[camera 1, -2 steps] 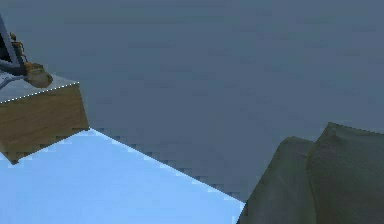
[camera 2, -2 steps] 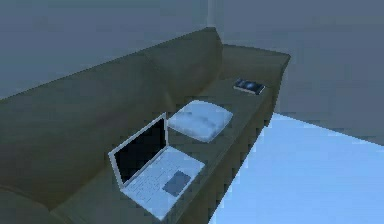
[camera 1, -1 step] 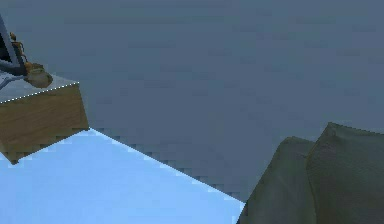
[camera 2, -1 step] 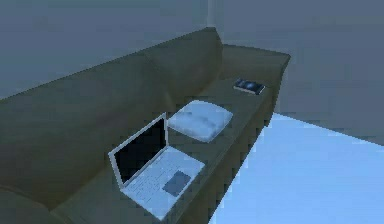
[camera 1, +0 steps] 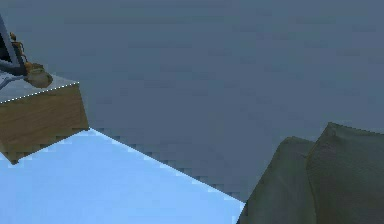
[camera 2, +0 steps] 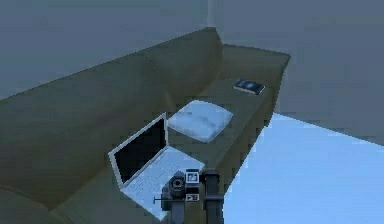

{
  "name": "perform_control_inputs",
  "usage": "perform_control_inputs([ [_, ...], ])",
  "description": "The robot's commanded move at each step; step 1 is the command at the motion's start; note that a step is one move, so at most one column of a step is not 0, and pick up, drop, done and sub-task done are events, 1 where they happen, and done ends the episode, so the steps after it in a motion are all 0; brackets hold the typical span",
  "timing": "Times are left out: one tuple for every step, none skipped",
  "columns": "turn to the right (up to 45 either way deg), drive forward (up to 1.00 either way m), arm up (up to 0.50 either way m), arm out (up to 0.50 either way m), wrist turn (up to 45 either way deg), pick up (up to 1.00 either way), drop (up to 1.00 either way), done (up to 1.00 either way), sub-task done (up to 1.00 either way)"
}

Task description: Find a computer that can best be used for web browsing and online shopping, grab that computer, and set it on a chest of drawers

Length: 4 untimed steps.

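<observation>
**On the sofa, a laptop sits by the hand**

On the seat of the long dark green sofa (camera 2: 80,110) lies a laptop (camera 2: 150,160), with its lid up and its screen dark. Just in front of it, low in the arm side view, is the robot's hand (camera 2: 175,192) at the end of the dark arm (camera 2: 212,205). The laptop rests on the seat right behind the hand, so I cannot tell if the hand holds anything. Farther along the seat lies a white pillow (camera 2: 200,120), and past that a small flat blue thing (camera 2: 249,87). The floor (camera 2: 310,170) is pale blue. Looking ahead, a wooden bench (camera 1: 40,118) stands at the left with small dark things (camera 1: 20,65) on top.
</observation>
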Motion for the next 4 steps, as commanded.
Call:
perform_control_inputs([
  [0.0,0.00,0.00,0.00,45.0,0.00,0.00,0.00,0.00],
  [0.0,0.00,0.00,0.00,45.0,0.00,0.00,0.00,0.00],
  [0.0,0.00,0.00,0.00,45.0,0.00,0.00,0.00,0.00],
  [0.0,0.00,0.00,0.00,12.0,0.00,0.00,0.00,0.00],
])
